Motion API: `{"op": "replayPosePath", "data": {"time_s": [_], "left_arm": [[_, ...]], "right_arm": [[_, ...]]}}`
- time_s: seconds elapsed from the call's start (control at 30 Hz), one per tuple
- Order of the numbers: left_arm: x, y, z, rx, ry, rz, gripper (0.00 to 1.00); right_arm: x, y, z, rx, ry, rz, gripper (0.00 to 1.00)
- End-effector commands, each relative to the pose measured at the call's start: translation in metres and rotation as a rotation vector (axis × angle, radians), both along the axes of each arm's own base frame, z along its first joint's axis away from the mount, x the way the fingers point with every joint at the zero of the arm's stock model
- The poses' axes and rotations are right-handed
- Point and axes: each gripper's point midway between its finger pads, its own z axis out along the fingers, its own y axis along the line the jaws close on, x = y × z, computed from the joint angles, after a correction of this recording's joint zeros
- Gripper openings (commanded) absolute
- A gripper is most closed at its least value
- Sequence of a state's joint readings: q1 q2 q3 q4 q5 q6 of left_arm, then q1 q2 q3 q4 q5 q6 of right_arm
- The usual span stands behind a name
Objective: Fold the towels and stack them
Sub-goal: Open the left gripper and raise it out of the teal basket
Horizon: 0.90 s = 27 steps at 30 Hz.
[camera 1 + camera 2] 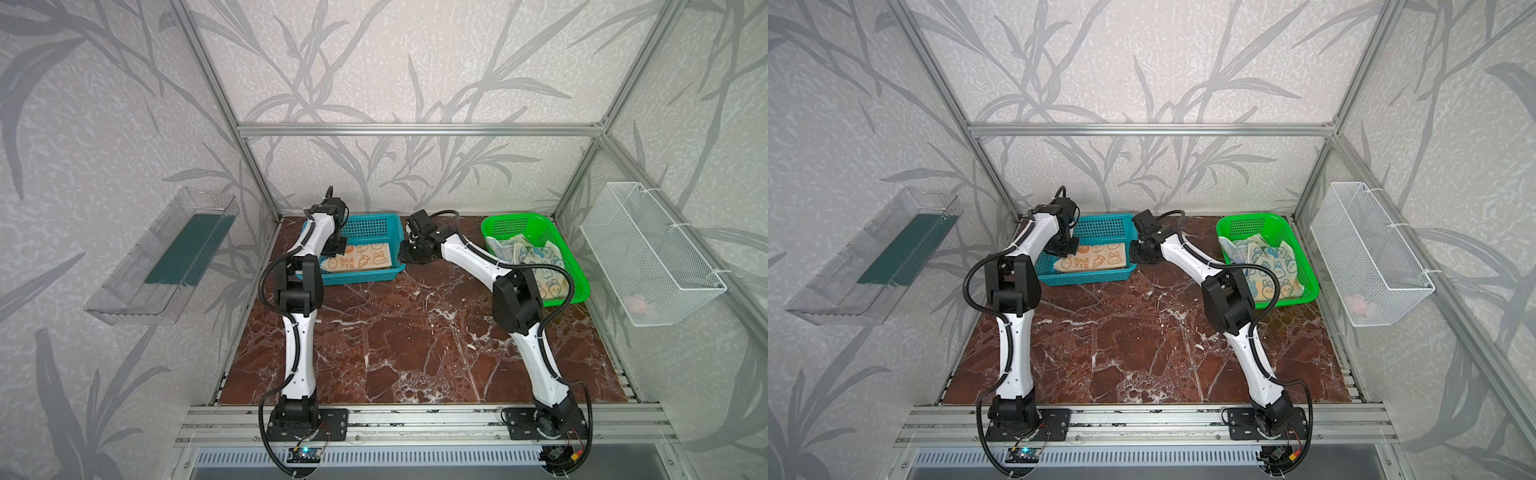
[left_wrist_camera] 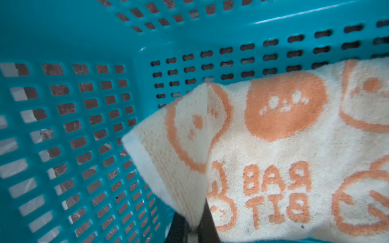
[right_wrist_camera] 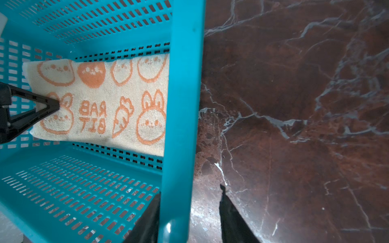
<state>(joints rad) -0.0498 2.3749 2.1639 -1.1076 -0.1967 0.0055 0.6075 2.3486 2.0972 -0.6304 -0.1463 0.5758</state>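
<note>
1. Left gripper (image 3: pixel 55 106): jaws closed, pinching one short end of the orange rabbit towel (image 3: pixel 101 101). The left wrist view shows that pinched corner raised and creased.
2. Orange rabbit towel: one, folded to a strip with the "RABBIT" lettering up. It lies on the floor of the blue basket (image 1: pixel 365 277), its other end against the right wall.
3. Right gripper (image 3: pixel 189 189): jaws apart, one finger inside that right wall and one outside. A gap shows on the outer side, so it straddles the wall without clamping it.
4. Step in hand, as judged: settling the folded towel in the blue basket. To do it well, lower the pinched end flat before letting go. Withdraw straight up so the terry does not drag, and keep the strip square to the walls. The right gripper can steady the basket.
5. Count:
   - Blue basket: one, at the table's (image 1: pixel 415 332) far edge, left of middle.
   - Green basket (image 1: pixel 575 274): one, in the far right corner.
   - Cream-and-blue towels (image 1: pixel 540 257): a loose unfolded heap in the green basket, at least two, exact number unclear.
</note>
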Motion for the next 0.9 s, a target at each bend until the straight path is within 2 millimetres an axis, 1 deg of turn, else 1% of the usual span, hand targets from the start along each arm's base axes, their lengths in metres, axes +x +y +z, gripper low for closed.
{"op": "replayPosePath", "data": {"time_s": [0.0, 0.07, 0.1, 0.13, 0.17, 0.2, 0.23, 0.3, 0.37, 0.5, 0.57, 0.63, 0.67, 0.73, 0.77, 0.83, 0.87], "left_arm": [[-0.004, 0.008, 0.005, 0.025, 0.019, 0.000, 0.00], [-0.002, 0.008, 0.007, 0.019, 0.012, 0.007, 0.02], [-0.002, 0.007, 0.009, 0.014, 0.006, 0.013, 0.06], [-0.001, 0.007, 0.012, 0.010, 0.000, 0.017, 0.26], [0.000, 0.006, 0.015, 0.008, -0.007, 0.019, 0.55], [0.001, 0.005, 0.018, 0.005, -0.014, 0.027, 0.96], [0.002, 0.003, 0.024, -0.001, -0.026, 0.031, 0.99], [0.004, -0.002, 0.037, -0.023, -0.052, 0.035, 0.99], [0.007, -0.009, 0.054, -0.041, -0.095, 0.039, 0.99], [0.009, -0.026, 0.102, -0.097, -0.216, 0.048, 0.99], [0.005, -0.041, 0.126, -0.136, -0.276, 0.039, 0.99], [-0.001, -0.060, 0.145, -0.197, -0.329, 0.020, 0.99], [-0.005, -0.074, 0.154, -0.242, -0.355, -0.005, 0.99], [-0.010, -0.098, 0.168, -0.291, -0.409, -0.027, 0.99], [-0.012, -0.112, 0.172, -0.304, -0.432, -0.050, 0.99], [-0.013, -0.141, 0.176, -0.328, -0.472, -0.097, 0.99], [-0.013, -0.158, 0.175, -0.345, -0.479, -0.126, 0.99]], "right_arm": [[0.002, -0.006, 0.007, -0.009, -0.001, -0.013, 0.46], [0.003, -0.003, 0.011, 0.003, -0.006, -0.004, 0.48], [0.003, -0.002, 0.014, 0.010, -0.010, 0.000, 0.50], [0.004, -0.001, 0.016, 0.016, -0.014, 0.006, 0.52], [0.004, 0.001, 0.020, 0.023, -0.020, 0.010, 0.55], [0.005, 0.003, 0.024, 0.029, -0.025, 0.016, 0.57], [0.005, 0.004, 0.029, 0.038, -0.033, 0.022, 0.60], [0.005, 0.007, 0.038, 0.051, -0.046, 0.034, 0.65], [0.004, 0.008, 0.047, 0.057, -0.053, 0.044, 0.68], [0.000, 0.007, 0.070, 0.084, -0.077, 0.058, 0.78], [-0.004, 0.002, 0.084, 0.089, -0.096, 0.056, 0.87], [-0.006, -0.008, 0.095, 0.096, -0.110, 0.044, 0.95], [-0.007, -0.016, 0.101, 0.102, -0.117, 0.034, 0.99], [-0.009, -0.033, 0.108, 0.103, -0.117, 0.014, 0.99], [-0.011, -0.046, 0.112, 0.100, -0.119, 0.001, 0.99], [-0.014, -0.071, 0.119, 0.095, -0.126, -0.029, 0.99], [-0.016, -0.087, 0.121, 0.092, -0.130, -0.052, 0.99]]}}
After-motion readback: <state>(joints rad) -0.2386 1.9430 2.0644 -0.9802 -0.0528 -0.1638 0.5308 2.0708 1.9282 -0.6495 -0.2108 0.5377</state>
